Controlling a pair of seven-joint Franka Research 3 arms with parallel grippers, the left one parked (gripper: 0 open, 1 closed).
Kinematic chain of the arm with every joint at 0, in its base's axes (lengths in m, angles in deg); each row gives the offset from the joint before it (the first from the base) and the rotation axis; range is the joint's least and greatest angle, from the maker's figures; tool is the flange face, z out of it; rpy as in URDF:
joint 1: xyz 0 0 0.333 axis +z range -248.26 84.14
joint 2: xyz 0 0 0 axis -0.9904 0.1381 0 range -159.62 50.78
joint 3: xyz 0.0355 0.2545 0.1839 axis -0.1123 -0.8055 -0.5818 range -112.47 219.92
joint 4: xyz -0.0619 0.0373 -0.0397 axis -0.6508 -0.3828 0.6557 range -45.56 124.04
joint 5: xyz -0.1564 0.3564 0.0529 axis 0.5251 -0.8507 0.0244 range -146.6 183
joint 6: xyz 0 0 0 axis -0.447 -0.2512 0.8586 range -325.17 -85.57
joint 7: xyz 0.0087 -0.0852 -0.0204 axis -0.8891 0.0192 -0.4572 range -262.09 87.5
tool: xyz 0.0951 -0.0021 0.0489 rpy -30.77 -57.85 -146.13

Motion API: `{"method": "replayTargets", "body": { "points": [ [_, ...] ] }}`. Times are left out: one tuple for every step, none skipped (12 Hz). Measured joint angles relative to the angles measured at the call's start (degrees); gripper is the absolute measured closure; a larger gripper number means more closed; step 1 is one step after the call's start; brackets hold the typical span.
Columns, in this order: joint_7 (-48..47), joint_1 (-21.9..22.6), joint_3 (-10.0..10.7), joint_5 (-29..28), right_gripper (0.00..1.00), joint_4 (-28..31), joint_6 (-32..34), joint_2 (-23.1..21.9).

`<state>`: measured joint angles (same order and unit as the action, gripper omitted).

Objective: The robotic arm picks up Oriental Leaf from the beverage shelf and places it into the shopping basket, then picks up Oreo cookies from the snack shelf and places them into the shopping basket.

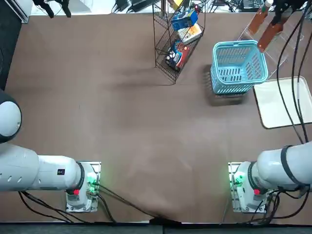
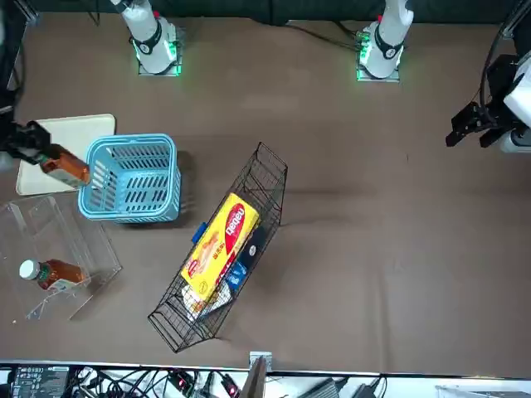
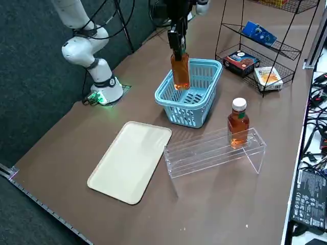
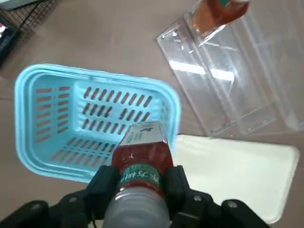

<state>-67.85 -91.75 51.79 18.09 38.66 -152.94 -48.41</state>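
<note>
Right gripper [image 4: 146,178] clamped around Oriental Leaf bottle [image 4: 142,164], near the light blue shopping basket [image 4: 95,121].

In the top view, the right arm [image 1: 285,166] is rising from its base at four o'clock on the surface [image 1: 122,126], black cables [image 1: 294,87] running along it. The right hand [image 4: 141,183] is hanging near one o'clock, pointing downward in the right side view, its two black fingers [image 4: 103,186] gripping from opposite sides, slightly parted.
</note>
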Motion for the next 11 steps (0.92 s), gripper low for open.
{"method": "replayTargets", "body": {
  "points": [
    [-6.5, 2.7, -0.1, 0.0, 0.44, 3.9, -1.2, -2.7],
    [-8.9, 3.8, -0.1, 0.0, 0.44, 5.9, -2.4, -3.8],
    [-10.6, 4.6, -0.1, 0.0, 0.44, 7.9, -3.8, -4.7],
    [-11.8, 4.9, -0.1, 0.0, 0.44, 9.5, -5.1, -5.3],
    [-13.0, 5.0, -0.1, 0.0, 0.44, 10.8, -6.1, -5.7],
    [-14.0, 5.0, -0.1, 0.0, 0.44, 11.8, -6.7, -5.9],
    [-14.7, 5.2, -0.1, 0.0, 0.44, 12.7, -7.3, -6.0],
    [-15.3, 5.5, -0.1, 0.0, 0.44, 13.7, -8.2, -6.2],
    [-15.8, 5.8, -0.1, 0.0, 0.44, 15.1, -9.6, -6.5],
    [-16.2, 6.1, -0.1, 0.0, 0.44, 16.8, -11.3, -6.9],
    [-16.5, 6.3, -0.1, 0.0, 0.44, 18.7, -13.2, -7.2]
  ]
}}
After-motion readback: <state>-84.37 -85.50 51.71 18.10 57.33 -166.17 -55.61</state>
